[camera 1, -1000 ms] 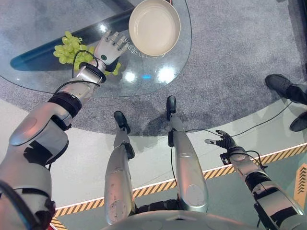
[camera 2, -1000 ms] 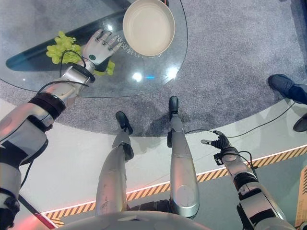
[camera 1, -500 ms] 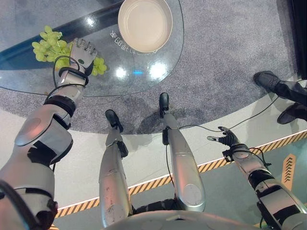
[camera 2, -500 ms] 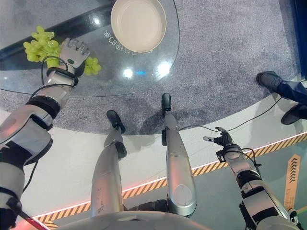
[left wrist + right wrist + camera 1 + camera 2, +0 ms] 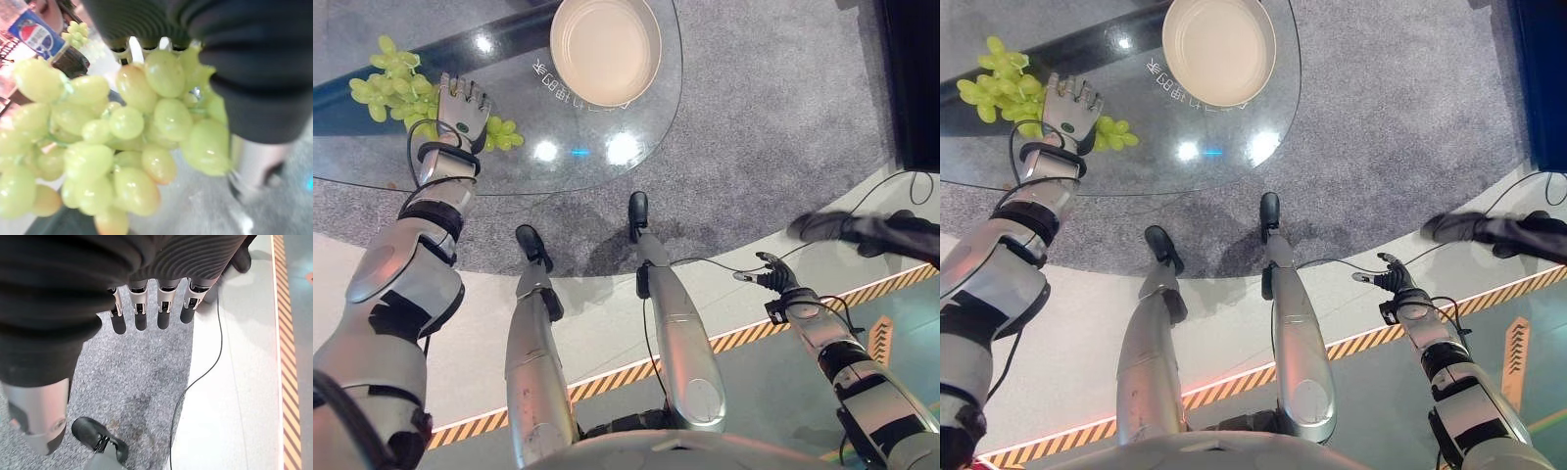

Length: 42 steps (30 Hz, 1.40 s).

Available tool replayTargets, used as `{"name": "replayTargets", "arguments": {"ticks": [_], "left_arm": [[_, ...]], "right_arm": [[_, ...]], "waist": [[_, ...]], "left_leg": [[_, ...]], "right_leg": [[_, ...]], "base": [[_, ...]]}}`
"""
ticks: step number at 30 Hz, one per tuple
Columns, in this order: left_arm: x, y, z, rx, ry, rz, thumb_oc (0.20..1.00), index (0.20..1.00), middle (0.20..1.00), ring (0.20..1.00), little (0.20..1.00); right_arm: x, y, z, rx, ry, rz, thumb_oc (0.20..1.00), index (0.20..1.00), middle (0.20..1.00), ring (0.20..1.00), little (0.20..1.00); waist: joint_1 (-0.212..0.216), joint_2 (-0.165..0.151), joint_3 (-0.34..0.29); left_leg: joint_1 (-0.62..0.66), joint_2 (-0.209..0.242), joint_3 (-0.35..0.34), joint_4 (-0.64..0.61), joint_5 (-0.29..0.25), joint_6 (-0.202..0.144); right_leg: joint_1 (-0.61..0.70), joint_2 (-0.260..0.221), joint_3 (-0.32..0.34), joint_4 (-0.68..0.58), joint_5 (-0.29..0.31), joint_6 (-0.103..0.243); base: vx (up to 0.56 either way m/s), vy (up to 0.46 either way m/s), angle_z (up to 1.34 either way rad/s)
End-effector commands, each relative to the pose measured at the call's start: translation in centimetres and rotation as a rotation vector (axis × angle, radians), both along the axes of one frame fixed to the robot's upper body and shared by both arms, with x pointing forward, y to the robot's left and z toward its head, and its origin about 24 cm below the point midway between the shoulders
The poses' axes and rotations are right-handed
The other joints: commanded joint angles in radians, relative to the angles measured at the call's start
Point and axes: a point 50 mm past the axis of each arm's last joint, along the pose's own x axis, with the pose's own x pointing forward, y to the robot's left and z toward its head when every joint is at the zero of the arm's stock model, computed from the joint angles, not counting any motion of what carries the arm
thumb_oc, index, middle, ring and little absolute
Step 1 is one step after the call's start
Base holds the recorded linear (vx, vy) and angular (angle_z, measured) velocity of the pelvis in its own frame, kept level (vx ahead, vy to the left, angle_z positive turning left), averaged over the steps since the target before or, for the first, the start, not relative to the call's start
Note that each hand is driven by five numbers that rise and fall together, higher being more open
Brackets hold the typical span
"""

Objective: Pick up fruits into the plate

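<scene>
A bunch of green grapes [image 5: 382, 83] lies on the glass table [image 5: 597, 127] at its left side. My left hand [image 5: 462, 106] rests on top of the bunch, fingers spread and pointing away from me. In the left wrist view the grapes [image 5: 122, 147] sit right under the palm. A few grapes [image 5: 501, 132] stick out to the right of the hand. The empty cream plate [image 5: 605, 49] stands near the table's right edge, right of the hand. My right hand [image 5: 771, 282] hangs low at my right side over the floor, its fingers [image 5: 149, 313] straight.
A person's dark shoe and leg [image 5: 862, 230] cross the floor at the right, near my right hand. Grey carpet [image 5: 773, 117] surrounds the table. A yellow-and-black striped line [image 5: 744, 338] runs along the pale floor below.
My left hand has moved left, from beside the plate onto the grape bunch. The person's shoe at the right has swung in closer. The camera has also shifted.
</scene>
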Motion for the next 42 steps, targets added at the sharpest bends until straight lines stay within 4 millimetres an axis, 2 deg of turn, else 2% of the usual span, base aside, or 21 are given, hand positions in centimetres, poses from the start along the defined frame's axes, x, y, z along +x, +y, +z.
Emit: {"name": "replayTargets", "arguments": {"ticks": [1,7,8,12,16,17,19,20,25,29,31,32,33,35,38,40,42], "left_arm": [[-3.3,6.7,-1.7,-0.068,0.026,0.219,0.200,0.200,0.200,0.200,0.200],[-3.5,6.7,-2.4,-0.126,0.023,0.159,0.200,0.200,0.200,0.200,0.200],[-3.5,6.9,-2.6,-0.232,0.024,0.193,0.200,0.200,0.200,0.200,0.200],[-3.7,7.4,-3.5,-0.452,0.002,0.277,0.200,0.200,0.200,0.200,0.200],[-3.7,7.6,-3.1,-0.568,-0.029,0.287,0.200,0.200,0.200,0.200,0.200],[-3.7,7.6,-3.0,-0.643,-0.059,0.286,0.200,0.200,0.200,0.200,0.200],[-3.5,7.4,-3.3,-0.905,-0.153,0.244,0.200,0.200,0.200,0.200,0.200],[-3.2,6.9,-3.3,-1.049,-0.198,0.194,0.200,0.200,0.200,0.200,0.200],[-2.3,3.8,-4.1,-1.463,-0.296,-0.082,0.200,0.200,0.200,0.200,0.200],[-2.4,2.6,-4.8,-1.609,-0.317,-0.185,0.200,0.200,0.200,0.200,0.200],[-2.9,0.8,-6.1,-1.793,-0.323,-0.309,0.200,0.200,0.200,0.200,0.200],[-3.1,0.3,-6.4,-1.827,-0.312,-0.326,0.200,0.200,0.200,0.200,0.200],[-3.9,-0.9,-7.4,-1.966,-0.294,-0.406,0.200,0.200,0.200,0.200,0.200],[-4.5,-1.4,-8.0,-2.018,-0.274,-0.431,0.200,0.200,0.200,0.200,0.200],[-6.2,-3.0,-9.5,-2.187,-0.202,-0.524,0.200,0.200,0.200,0.200,0.200],[-7.8,-4.1,-10.5,-2.325,-0.144,-0.595,0.200,0.200,0.200,0.200,0.200],[-8.5,-4.4,-10.6,-2.371,-0.127,-0.638,0.200,0.200,0.200,0.200,0.200]], "right_arm": [[-0.5,-2.3,0.9,-0.058,-0.009,-0.047,1.000,1.000,1.000,1.000,1.000],[-0.7,-2.3,0.9,-0.047,-0.027,-0.045,1.000,1.000,1.000,1.000,1.000],[-0.6,-2.3,0.9,-0.045,-0.035,-0.042,1.000,1.000,1.000,1.000,1.000],[-0.1,-1.8,1.2,-0.045,-0.044,-0.023,1.000,1.000,1.000,1.000,1.000],[0.4,-1.4,1.5,-0.032,-0.052,-0.006,1.000,1.000,1.000,1.000,1.000],[0.5,-1.3,1.5,-0.028,-0.052,-0.001,1.000,1.000,1.000,1.000,1.000],[0.5,-0.9,1.4,-0.017,-0.055,0.013,1.000,1.000,1.000,1.000,1.000],[0.4,-0.4,1.1,-0.005,-0.054,0.022,1.000,1.000,1.000,1.000,1.000],[-0.2,2.1,0.8,0.056,-0.100,0.070,1.000,1.000,1.000,1.000,1.000],[-0.5,2.9,1.0,0.078,-0.134,0.096,1.000,1.000,1.000,1.000,1.000],[-0.9,4.0,1.2,0.100,-0.169,0.130,1.000,1.000,1.000,1.000,1.000],[-0.9,4.2,1.3,0.101,-0.174,0.133,1.000,1.000,1.000,1.000,1.000],[-1.2,4.6,1.6,0.104,-0.198,0.154,1.000,1.000,1.000,1.000,1.000],[-1.3,4.7,1.8,0.099,-0.202,0.166,1.000,1.000,1.000,1.000,1.000],[-1.8,4.8,2.2,0.104,-0.216,0.211,1.000,1.000,1.000,1.000,1.000],[-2.1,5.1,2.4,0.111,-0.197,0.286,1.000,1.000,1.000,1.000,1.000],[-2.1,5.3,2.6,0.128,-0.194,0.314,1.000,1.000,1.000,1.000,1.000]], "waist": [[0.014,-0.008,0.027],[0.016,-0.013,0.027],[0.017,-0.015,0.027],[0.019,-0.022,0.027],[0.018,-0.036,0.027],[0.018,-0.039,0.027],[0.020,-0.041,0.027],[0.025,-0.041,0.027],[0.048,-0.025,0.027],[0.065,-0.008,0.027],[0.088,0.014,0.027],[0.094,0.020,0.024],[0.108,0.039,-0.002],[0.114,0.048,-0.018],[0.135,0.072,-0.076],[0.152,0.090,-0.140],[0.160,0.094,-0.165]], "left_leg": [[0.024,-0.086,0.029,-0.029,-0.077,0.019],[0.030,-0.089,0.027,-0.034,-0.079,0.023],[0.031,-0.088,0.026,-0.036,-0.079,0.024],[0.043,-0.088,0.021,-0.039,-0.077,0.025],[0.061,-0.081,0.021,-0.041,-0.078,0.026],[0.067,-0.079,0.021,-0.043,-0.077,0.026],[0.081,-0.077,0.020,-0.049,-0.076,0.027],[0.097,-0.076,0.018,-0.050,-0.079,0.029],[0.199,-0.079,0.016,-0.084,-0.081,0.026],[0.259,-0.080,0.014,-0.106,-0.079,0.022],[0.357,-0.082,0.013,-0.134,-0.078,0.017],[0.380,-0.084,0.012,-0.141,-0.077,0.016],[0.436,-0.087,0.009,-0.169,-0.075,0.012],[0.463,-0.089,0.007,-0.180,-0.074,0.010],[0.546,-0.087,0.002,-0.228,-0.065,0.001],[0.606,-0.081,-0.004,-0.260,-0.055,-0.003],[0.627,-0.078,-0.006,-0.270,-0.053,-0.004]], "right_leg": [[0.015,0.067,-0.020,0.073,-0.091,0.020],[0.023,0.071,-0.017,0.068,-0.090,0.022],[0.026,0.072,-0.017,0.066,-0.091,0.022],[0.039,0.079,-0.013,0.069,-0.093,0.020],[0.058,0.084,-0.013,0.067,-0.095,0.020],[0.063,0.085,-0.013,0.067,-0.095,0.019],[0.074,0.090,-0.008,0.070,-0.099,0.019],[0.088,0.092,-0.008,0.074,-0.106,0.020],[0.175,0.079,-0.023,0.066,-0.126,0.030],[0.230,0.067,-0.031,0.062,-0.140,0.034],[0.325,0.045,-0.047,0.050,-0.157,0.041],[0.348,0.039,-0.048,0.046,-0.159,0.042],[0.404,0.023,-0.055,0.027,-0.167,0.045],[0.434,0.015,-0.060,0.015,-0.168,0.047],[0.535,-0.007,-0.083,-0.037,-0.170,0.049],[0.613,-0.023,-0.111,-0.079,-0.164,0.050],[0.640,-0.026,-0.119,-0.091,-0.163,0.050]], "base": [[0.00,0.000,0.00],[-0.01,-0.001,0.00],[-0.03,-0.003,-0.01],[0.00,0.000,0.00],[0.00,0.000,0.00],[0.00,0.000,0.00],[-0.01,-0.026,0.01],[-0.01,-0.062,0.02],[-0.02,-0.061,0.01],[-0.02,-0.024,0.03],[0.00,-0.033,0.05],[0.04,-0.011,0.10],[0.04,-0.002,0.10],[0.05,0.014,0.12],[0.10,0.025,0.17],[0.19,0.016,0.09],[0.13,-0.010,0.13]]}}
